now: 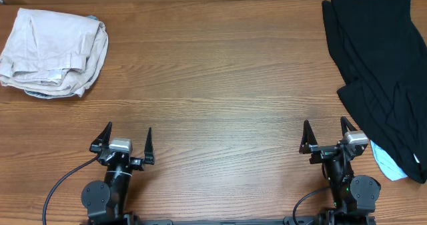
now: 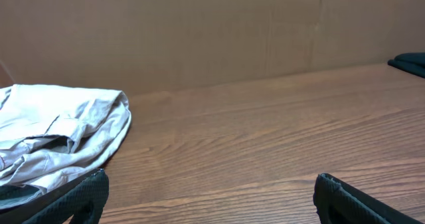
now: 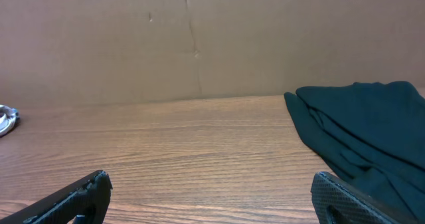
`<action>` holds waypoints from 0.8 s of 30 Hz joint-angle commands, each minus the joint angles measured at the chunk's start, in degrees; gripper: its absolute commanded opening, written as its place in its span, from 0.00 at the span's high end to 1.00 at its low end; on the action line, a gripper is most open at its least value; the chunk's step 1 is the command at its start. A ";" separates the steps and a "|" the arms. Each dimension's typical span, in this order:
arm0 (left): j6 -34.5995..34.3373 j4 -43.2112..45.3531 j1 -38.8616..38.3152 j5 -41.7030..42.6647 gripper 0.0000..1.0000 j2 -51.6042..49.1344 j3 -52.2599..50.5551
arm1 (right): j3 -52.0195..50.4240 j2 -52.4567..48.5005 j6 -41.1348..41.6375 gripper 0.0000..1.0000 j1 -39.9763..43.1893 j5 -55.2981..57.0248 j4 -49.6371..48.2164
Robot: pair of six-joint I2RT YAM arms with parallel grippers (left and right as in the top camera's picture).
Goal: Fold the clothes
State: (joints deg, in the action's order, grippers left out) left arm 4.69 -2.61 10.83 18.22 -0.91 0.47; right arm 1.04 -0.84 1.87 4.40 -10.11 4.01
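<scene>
Folding of the black clothes looks unstarted: they lie heaped just right of and beyond the right gripper, whose jaws, like the left gripper's, gape empty, with a bundled beige garment beyond-left of the left jaws.

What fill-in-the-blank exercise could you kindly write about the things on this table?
1. The black clothes lie on the robot's ____ side of the table.
2. The beige garment lies at the far ____ corner of the table.
3. The left tool and the right tool both stand ____, holding nothing.

Missing words: right; left; open.
</scene>
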 commanded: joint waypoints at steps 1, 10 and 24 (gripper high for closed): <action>-0.17 0.02 -0.35 -0.42 0.00 0.66 -0.20 | -0.59 0.68 0.24 0.00 0.22 -0.07 -0.35; -0.39 -0.09 -0.37 0.00 0.00 0.66 -0.20 | -0.57 0.68 0.26 0.00 0.22 -0.74 -0.98; -2.97 -2.38 -0.37 3.28 0.00 0.33 6.71 | 7.52 0.04 4.57 0.00 0.17 -5.75 0.70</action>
State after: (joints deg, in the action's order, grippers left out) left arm 3.77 -4.03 10.83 19.97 -0.91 1.52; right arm 2.28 -0.86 4.93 4.43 -15.68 4.19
